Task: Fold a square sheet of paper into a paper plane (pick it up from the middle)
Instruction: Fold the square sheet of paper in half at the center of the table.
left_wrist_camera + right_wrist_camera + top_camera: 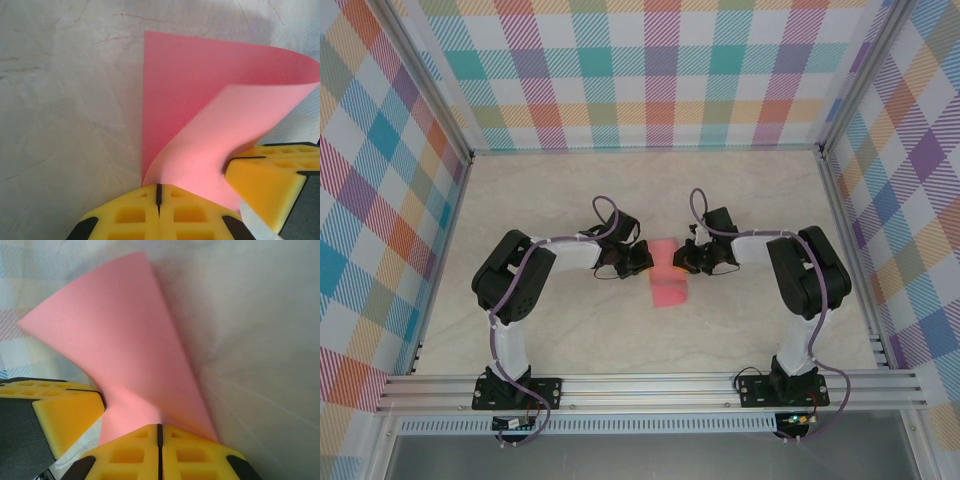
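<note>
Just 1 sheet [667, 285] between 2 pincers [642, 259] [684, 259]

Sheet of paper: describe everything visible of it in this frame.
Plain salmon-pink sheet of paper, thin, unmarked, bent over itself in a soft curl, not creased: one part lies on the pale table, the other arches above. It sits mid-table; the left gripper and right gripper are each shut on an edge.

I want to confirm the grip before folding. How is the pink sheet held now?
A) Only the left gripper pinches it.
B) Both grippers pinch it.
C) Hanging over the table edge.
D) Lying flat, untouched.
B: the left gripper and the right gripper are each shut on the square sheet of paper, which curves between them.
</note>
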You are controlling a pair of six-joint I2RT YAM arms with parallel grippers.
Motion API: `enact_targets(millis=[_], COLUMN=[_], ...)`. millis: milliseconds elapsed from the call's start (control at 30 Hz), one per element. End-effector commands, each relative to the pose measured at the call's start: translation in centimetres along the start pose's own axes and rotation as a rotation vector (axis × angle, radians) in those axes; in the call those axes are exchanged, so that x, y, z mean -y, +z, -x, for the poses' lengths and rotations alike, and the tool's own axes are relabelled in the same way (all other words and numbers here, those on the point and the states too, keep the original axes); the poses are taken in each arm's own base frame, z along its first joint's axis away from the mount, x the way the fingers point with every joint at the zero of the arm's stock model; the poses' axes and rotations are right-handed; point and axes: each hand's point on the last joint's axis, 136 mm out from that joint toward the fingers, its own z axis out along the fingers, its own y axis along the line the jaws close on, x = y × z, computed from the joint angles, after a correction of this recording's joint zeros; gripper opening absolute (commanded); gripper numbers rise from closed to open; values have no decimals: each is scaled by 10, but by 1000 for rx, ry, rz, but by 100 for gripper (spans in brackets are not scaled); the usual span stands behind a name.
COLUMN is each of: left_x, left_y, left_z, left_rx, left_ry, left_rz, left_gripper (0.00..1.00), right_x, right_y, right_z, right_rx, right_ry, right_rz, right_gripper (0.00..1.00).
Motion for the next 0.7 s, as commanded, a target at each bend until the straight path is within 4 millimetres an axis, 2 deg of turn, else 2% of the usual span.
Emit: enact_targets(millis=[0, 133, 200, 300, 367, 467, 667], left_x=[-123, -123, -122, -121, -122, -122, -123], left_y=[20, 21, 21, 21, 21, 21, 21], left_z=[-64, -64, -63, -62, -62, -62, -63], left_rx=[-167, -169, -169, -167, -166, -165, -168], left_ry=[-98, -94, -95, -91, -92, -93, -94], left_rz=[404, 405, 402, 400, 400, 402, 405], left_gripper=[0, 0, 0, 0, 0, 0, 0], right_x=[43, 15, -9, -42, -54, -56, -39], right_y=[-18, -38, -41, -31, -18, -1, 18], right_z=[8, 23, 26, 17, 13, 14, 23], right_rx=[85, 160, 160, 100, 48, 2, -14], right_ry=[71, 10, -39, -120, -142, -133, -98], right_rz=[-158, -120, -64, 14, 44, 66, 13], right_gripper=[7, 8, 8, 9, 9, 9, 8])
